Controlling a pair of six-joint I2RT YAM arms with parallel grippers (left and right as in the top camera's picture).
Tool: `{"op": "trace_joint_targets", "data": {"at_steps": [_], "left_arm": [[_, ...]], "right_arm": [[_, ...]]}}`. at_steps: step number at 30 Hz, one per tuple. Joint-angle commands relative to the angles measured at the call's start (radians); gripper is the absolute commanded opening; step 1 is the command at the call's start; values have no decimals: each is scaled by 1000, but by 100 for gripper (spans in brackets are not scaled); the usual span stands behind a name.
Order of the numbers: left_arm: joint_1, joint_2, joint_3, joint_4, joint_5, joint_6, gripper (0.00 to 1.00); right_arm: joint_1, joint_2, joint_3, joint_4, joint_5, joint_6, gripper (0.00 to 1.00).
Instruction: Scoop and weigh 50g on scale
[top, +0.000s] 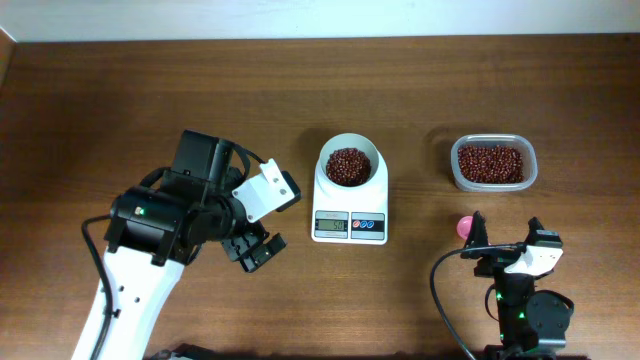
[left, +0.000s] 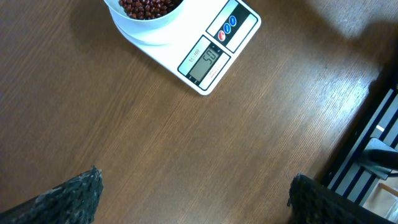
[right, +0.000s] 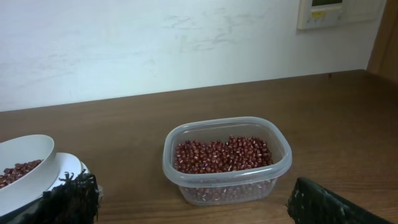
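Now: matte brown wood-grain table (top: 120, 100). Centre, small white plastic scale (top: 350, 212), rectangular, grey display reading what looks like 50, red and blue buttons, round white bowl (top: 350, 139) on top. Inside bowl, beans (top: 347, 166): tiny glossy red-brown ovals in a shallow heap. More of same in clear rounded-rectangular plastic tub (top: 532, 165), right of scale, apart from it. Left gripper (top: 255, 249) high over bare wood just left-front of scale, arm bent, black rough-textured fingers (left: 68, 199) spread wide, nothing between. Right gripper (top: 505, 243) near front edge, facing tub, jaws likewise wide apart, empty. Pink round plastic piece (top: 464, 226) just beside its finger; contact unclear.
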Motion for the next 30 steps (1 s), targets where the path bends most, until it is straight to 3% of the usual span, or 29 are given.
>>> {"op": "trace_joint_targets", "data": {"at_steps": [1, 30], "left_arm": [[5, -2, -3, 1, 3, 16, 99], [5, -2, -3, 1, 3, 16, 99]], "right_arm": [[8, -11, -5, -10, 2, -10, 99], [8, -11, -5, -12, -2, -147, 99]]}}
